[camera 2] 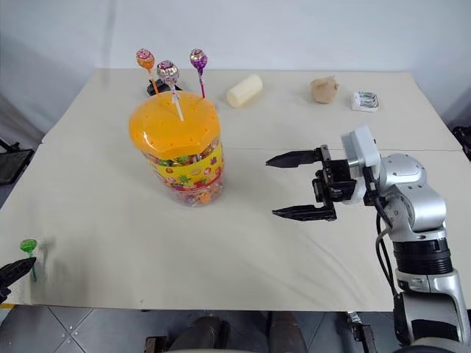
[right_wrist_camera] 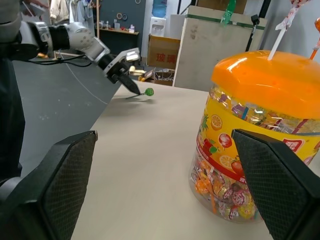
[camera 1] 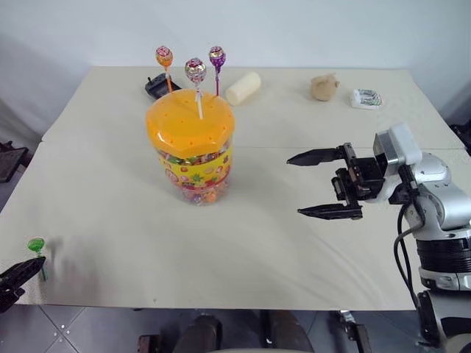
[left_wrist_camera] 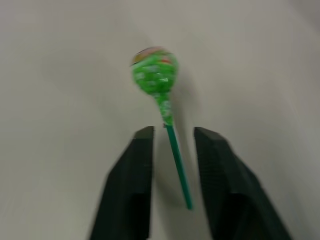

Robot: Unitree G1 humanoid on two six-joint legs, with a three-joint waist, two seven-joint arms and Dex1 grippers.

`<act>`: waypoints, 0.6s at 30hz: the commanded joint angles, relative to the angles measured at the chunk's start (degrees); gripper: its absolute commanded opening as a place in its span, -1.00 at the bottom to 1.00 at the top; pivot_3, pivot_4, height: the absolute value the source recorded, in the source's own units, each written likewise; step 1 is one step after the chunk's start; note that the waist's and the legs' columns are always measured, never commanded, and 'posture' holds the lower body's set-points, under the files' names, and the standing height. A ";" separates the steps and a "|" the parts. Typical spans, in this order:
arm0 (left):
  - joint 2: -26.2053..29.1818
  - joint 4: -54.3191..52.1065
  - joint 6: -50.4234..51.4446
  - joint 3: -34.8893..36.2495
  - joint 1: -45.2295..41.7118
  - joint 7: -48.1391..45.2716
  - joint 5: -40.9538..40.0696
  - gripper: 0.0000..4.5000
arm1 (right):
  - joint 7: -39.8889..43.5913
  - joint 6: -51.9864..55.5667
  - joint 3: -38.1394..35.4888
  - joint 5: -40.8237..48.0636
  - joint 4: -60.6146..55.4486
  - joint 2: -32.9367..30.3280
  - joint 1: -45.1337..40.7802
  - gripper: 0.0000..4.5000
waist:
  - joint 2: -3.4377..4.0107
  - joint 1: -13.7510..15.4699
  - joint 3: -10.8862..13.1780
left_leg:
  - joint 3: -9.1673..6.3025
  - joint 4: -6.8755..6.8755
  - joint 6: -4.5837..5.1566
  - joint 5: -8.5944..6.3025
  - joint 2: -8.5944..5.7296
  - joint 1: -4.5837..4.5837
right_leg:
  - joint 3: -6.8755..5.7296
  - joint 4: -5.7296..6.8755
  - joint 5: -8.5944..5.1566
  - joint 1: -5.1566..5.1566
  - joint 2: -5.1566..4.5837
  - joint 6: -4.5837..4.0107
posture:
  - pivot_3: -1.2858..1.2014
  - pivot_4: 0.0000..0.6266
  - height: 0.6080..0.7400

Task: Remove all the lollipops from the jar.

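cream table (camera 1: 110,220) | white wall (camera 1: 294,29) behind | grey tiled floor (camera 1: 73,327)

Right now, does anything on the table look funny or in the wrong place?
Yes: the green lollipop lies alone at the table's near left corner, by the left gripper. The other three lollipops stand in the jar's lid.

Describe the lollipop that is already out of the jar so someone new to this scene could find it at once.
Start at the jar with the orange lid, in the middle of the pale table, then go to the table's near left corner. There the green lollipop lies on the tabletop, its stick between the fingers of the left gripper. It alone is green and off the lid; the orange, pink-silver and purple ones stand in it.
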 commanded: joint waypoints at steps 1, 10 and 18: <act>3.46 -0.46 -1.42 3.19 -0.26 -2.11 -0.16 0.24 | 2.65 -1.52 -3.69 3.05 -4.09 -0.61 2.20 1.00 | 0.00 -0.04 0.00 | 0.00 0.00 -0.01 -0.01 0.03 0.00 | -0.01 -0.02 0.00 0.00 0.02 -0.01 | 0.03 -0.52 1.00; 10.69 -1.16 -15.35 8.40 -5.08 -23.39 -4.49 0.64 | -10.86 6.43 -15.27 13.36 -9.95 -1.61 7.37 1.00 | 0.05 -0.58 0.03 | 0.17 -0.04 0.06 -0.09 0.05 -0.02 | -0.09 -0.15 -0.01 -0.02 0.02 -0.03 | 0.03 -0.52 1.00; 8.21 -2.99 -14.77 -16.27 -41.13 -20.40 -9.02 0.64 | -24.07 8.38 -22.65 17.21 -13.40 0.42 10.34 1.00 | 0.08 0.46 0.05 | -0.10 0.05 -0.06 0.00 0.01 -0.03 | -0.08 -0.04 0.03 0.05 -0.03 -0.06 | 0.03 -0.52 1.00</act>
